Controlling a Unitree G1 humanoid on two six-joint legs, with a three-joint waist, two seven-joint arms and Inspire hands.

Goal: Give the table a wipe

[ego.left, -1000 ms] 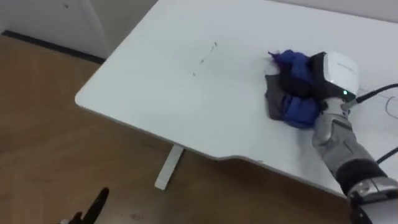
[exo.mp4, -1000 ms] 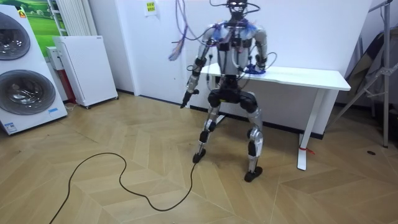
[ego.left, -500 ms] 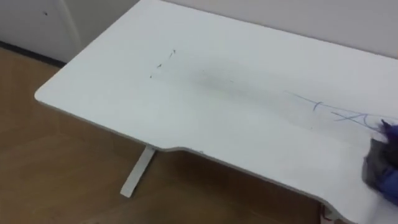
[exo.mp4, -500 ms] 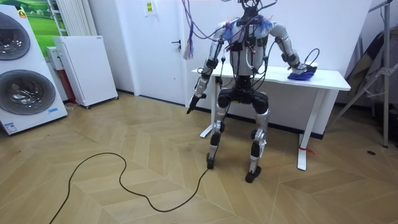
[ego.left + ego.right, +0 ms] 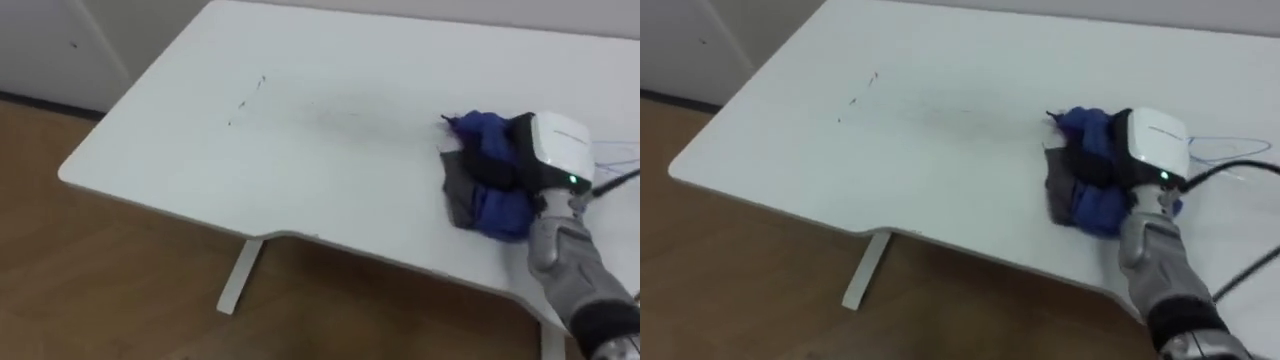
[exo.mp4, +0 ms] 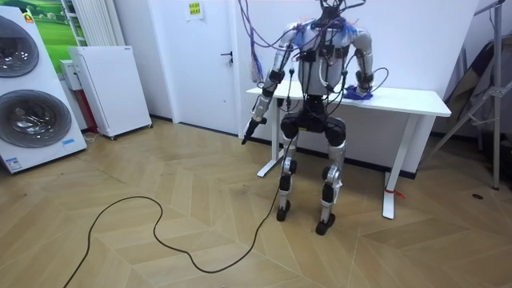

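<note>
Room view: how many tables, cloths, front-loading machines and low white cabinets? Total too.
table: 1
blue cloth: 1
front-loading machines: 2, stacked, upper one cut off by the frame
low white cabinet: 1
Total: 5

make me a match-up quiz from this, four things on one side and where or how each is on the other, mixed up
Things:
1. cloth
2. right hand
3. left hand
4. dark marks

Place or state:
a. hangs low past the end of the table, over the floor
b. blue and grey, bunched on the table
c. faint strokes on the table's left part
d. holds the cloth

Pairs: 1-b, 2-d, 3-a, 4-c
</note>
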